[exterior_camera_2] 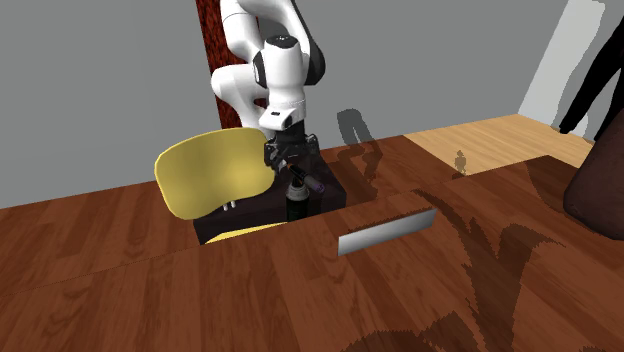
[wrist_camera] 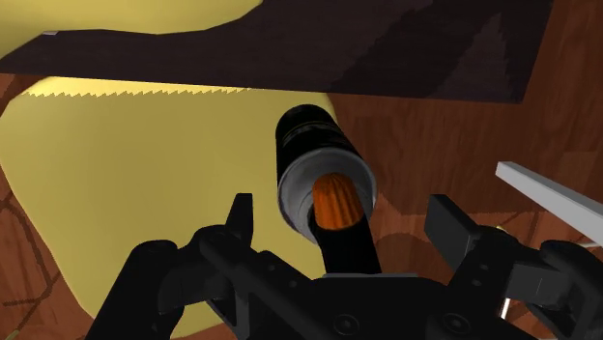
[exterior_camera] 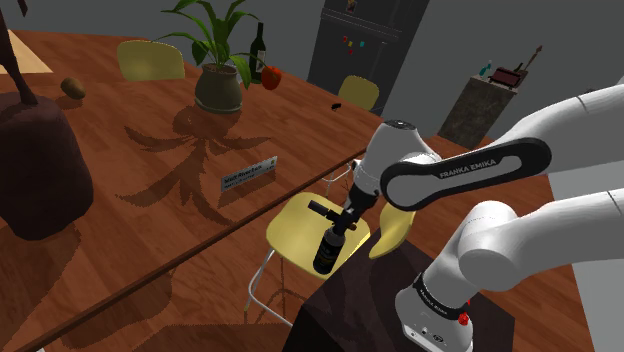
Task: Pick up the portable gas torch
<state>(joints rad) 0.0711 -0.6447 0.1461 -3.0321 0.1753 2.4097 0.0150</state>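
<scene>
1. Table point(exterior_camera: 100, 250). Large brown wood-grain top, taking up the left and far part of the shoulder view. Plant shadows lie across it.

2. Arm point(exterior_camera: 470, 170). White with dark joints. It reaches from the stand point(exterior_camera: 350, 310), a dark box at the shoulder view's lower right, toward the near table edge.

3. Chair point(exterior_camera: 300, 225). Yellow seat and back on thin pale legs. It stands between the table edge and the stand.

4. Potted plant point(exterior_camera: 218, 85). Green leaves in a round pot, far across the table.

5. Gripper point(wrist_camera: 343, 217). All black and pointing down. Its fingers point(wrist_camera: 240, 217) are spread apart, one on each side of the torch's top. The wrist view shows a gap on either side, so nothing is clasped.

6. Portable gas torch point(exterior_camera: 327, 250). An upright black cylindrical canister with a grey rim point(wrist_camera: 290, 193) at its top. An orange knob point(wrist_camera: 338, 198) is set inside the rim, and a black neck runs from it up between the fingers. The torch is directly below the gripper, over the near edge of the chair seat and just left of the stand in the shoulder view. Whether its base rests on the seat cannot be told.

7. Name plate point(exterior_camera: 250, 173). A small grey strip standing on the table near its edge, apart from the torch.
</scene>
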